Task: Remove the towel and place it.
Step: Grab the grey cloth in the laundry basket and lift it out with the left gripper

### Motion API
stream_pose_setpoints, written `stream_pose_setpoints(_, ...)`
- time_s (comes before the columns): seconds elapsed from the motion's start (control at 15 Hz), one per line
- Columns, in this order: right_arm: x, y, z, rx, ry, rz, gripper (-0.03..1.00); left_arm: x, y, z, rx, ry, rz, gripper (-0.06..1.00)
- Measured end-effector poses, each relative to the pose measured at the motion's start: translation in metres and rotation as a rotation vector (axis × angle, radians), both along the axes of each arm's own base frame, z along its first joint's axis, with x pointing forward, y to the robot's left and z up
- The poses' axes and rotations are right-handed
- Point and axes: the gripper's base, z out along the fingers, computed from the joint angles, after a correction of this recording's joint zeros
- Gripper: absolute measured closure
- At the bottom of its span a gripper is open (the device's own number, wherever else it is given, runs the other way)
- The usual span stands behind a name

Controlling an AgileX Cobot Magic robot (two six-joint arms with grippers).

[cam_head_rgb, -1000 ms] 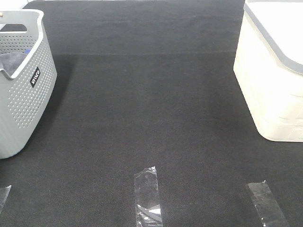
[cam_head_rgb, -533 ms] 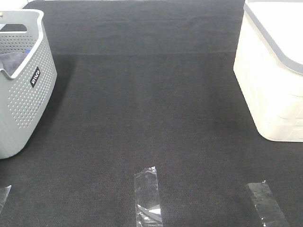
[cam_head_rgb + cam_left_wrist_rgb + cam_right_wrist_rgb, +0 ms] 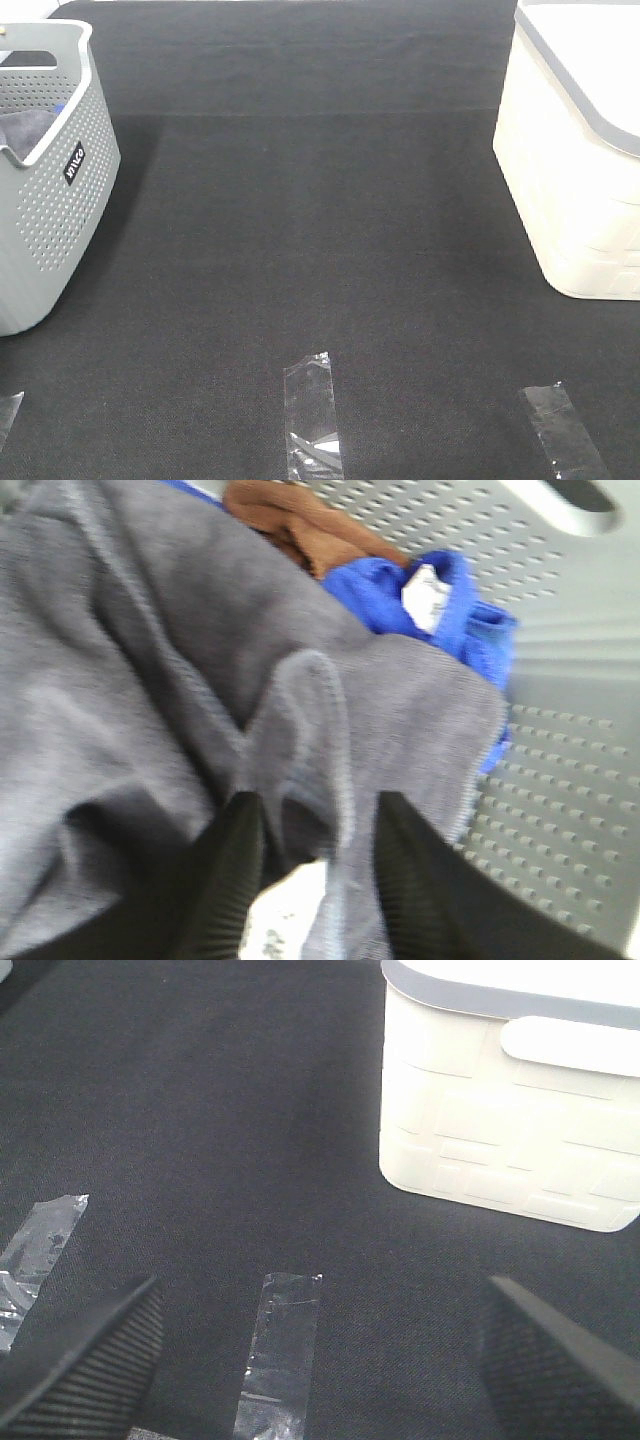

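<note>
Our left gripper (image 3: 315, 870) straddles a ridge of the towel (image 3: 150, 660) inside the grey basket (image 3: 560, 810), pinch uncertain, our right gripper (image 3: 320, 1360) gapes empty, and lifting so thin a fold may slip or drag the blue cloth (image 3: 380, 590) out.

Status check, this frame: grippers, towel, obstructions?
Left gripper astride a fold of towel in the basket, grip unclear. Right gripper open, empty. Blue cloth beside towel.

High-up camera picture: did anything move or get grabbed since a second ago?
Nothing visibly changed there. The towel lies in the grey basket just as before. The white bin and the tape strips sit in the same places. No arm shows in that view.
</note>
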Motion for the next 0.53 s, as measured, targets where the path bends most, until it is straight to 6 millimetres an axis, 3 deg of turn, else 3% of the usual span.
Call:
stream_pose_setpoints(0.13, 0.0, 0.0, 0.0, 0.0, 0.0, 0.0, 0.18, 0.001, 0.001, 0.0, 0.015, -0.007, 0.003, 0.45)
stream_pose_setpoints(0.53, 0.0, 0.0, 0.0, -0.001, 0.0, -0.001, 0.18, 0.011, -0.01, -0.007, 0.034, -0.047, -0.009, 0.45)
